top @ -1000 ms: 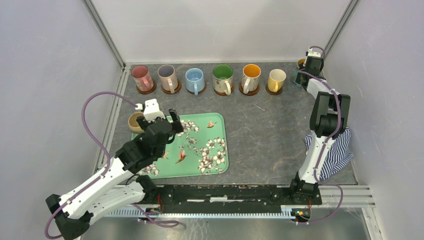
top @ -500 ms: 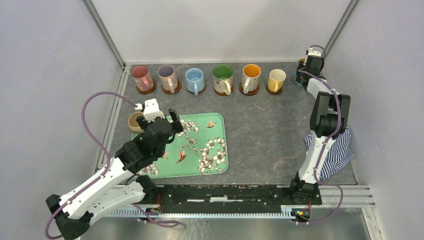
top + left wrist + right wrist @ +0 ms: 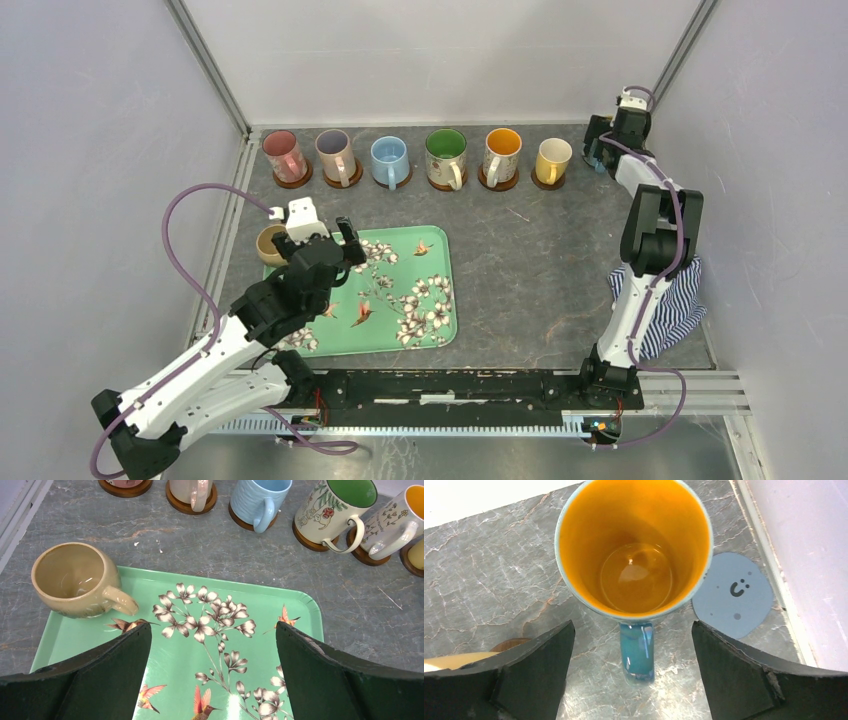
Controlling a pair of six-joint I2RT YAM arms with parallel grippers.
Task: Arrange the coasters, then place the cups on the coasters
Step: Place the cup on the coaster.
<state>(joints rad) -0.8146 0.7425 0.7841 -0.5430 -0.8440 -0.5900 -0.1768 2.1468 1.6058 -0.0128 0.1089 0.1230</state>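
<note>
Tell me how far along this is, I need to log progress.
Done: six back-row cups stand on wooden coasters. In hand: the open right end effector hovers over the orange-lined mug, which seems to stand beside the blue-grey coaster, not on it. Left: that mug, and the tan cup at the tray corner, near the open left end effector.

Eight cups [image 3: 388,155], seven coasters [image 3: 732,595], one green floral tray [image 3: 440,262] and one striped cloth [image 3: 672,305].

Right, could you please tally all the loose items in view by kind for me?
Cups: 8
Coasters: 7
Tray: 1
Striped cloth: 1
Total: 17
</note>
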